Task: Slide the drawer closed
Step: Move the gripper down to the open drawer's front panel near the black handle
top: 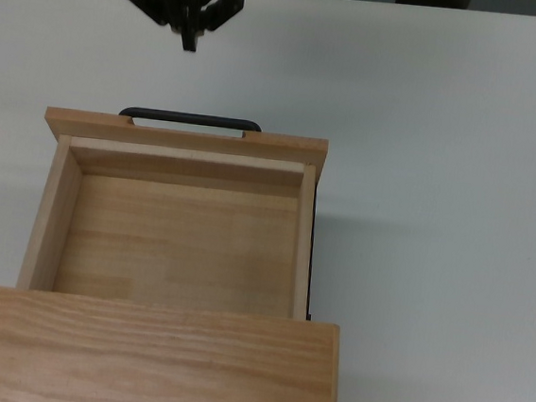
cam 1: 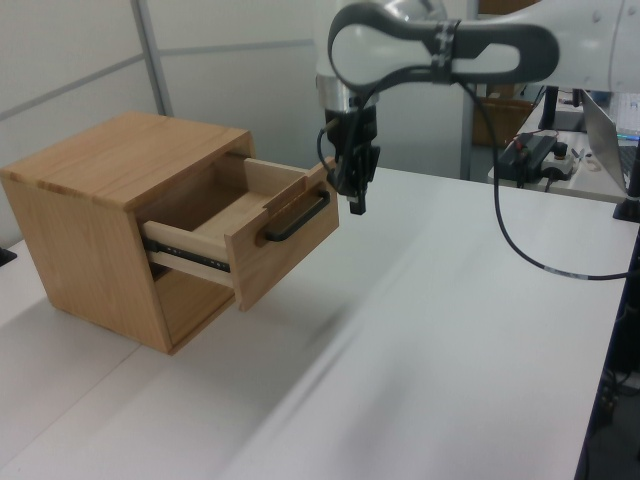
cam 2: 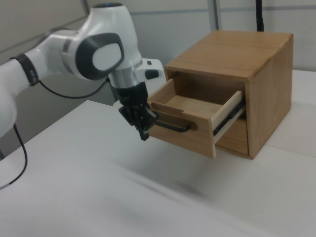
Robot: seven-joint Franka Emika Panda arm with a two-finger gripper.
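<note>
The fingers [top: 189, 40] are seen drawn together into a single dark tip, with nothing held between them, and they are pointed downward in front of the drawer [top: 179, 221]. In the top view the gripper [cam 1: 355, 196] is placed beyond the drawer's front panel, on the side away from the cabinet [top: 144, 355], and apart from the black bar handle [top: 190, 118]; no contact with the handle or the panel is shown in that view. In the left view and the right view the fingers are set level with the front panel, just beside the handle's end. The drawer is pulled well out of the cabinet, its tray open and empty, with the slide rail [cam 1: 185, 257] exposed along its side. The handle's long axis is laid across the panel, at right angles to the direction of sliding. The coming move is judged to turn on one relation: the front panel lies between the fingers and the cabinet, so a push from the fingers straight toward the cabinet, landed near the panel's middle, would be needed. An off-centre push might bind the drawer on its rails. The white tabletop [top: 441, 180] carries the cabinet.
</note>
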